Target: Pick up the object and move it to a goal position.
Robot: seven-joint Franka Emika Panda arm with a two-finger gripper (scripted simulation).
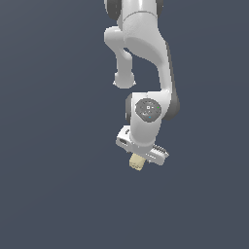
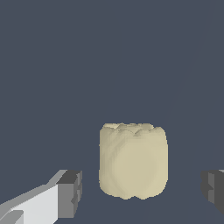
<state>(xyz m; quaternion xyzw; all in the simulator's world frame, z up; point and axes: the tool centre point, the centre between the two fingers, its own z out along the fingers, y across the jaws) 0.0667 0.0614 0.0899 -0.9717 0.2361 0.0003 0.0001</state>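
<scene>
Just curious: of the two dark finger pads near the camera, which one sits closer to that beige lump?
The pad on the white finger; less gap separates it from the beige block.

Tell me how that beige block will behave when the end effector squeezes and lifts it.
The block looks squat with a flattish base, so it probably won't roll. Its rounded, lumpy sides may slip between the fingers. Being small beside the end effector, it is likely light.

The arm (image 1: 146,53) is glossy white with dark grey joints. Just under its white gripper (image 1: 141,156), the object (image 1: 136,162) is plain pale yellow-beige, unpatterned. The fingertips (image 2: 70,192) are dark grey; behind, uniform slate blue.
</scene>
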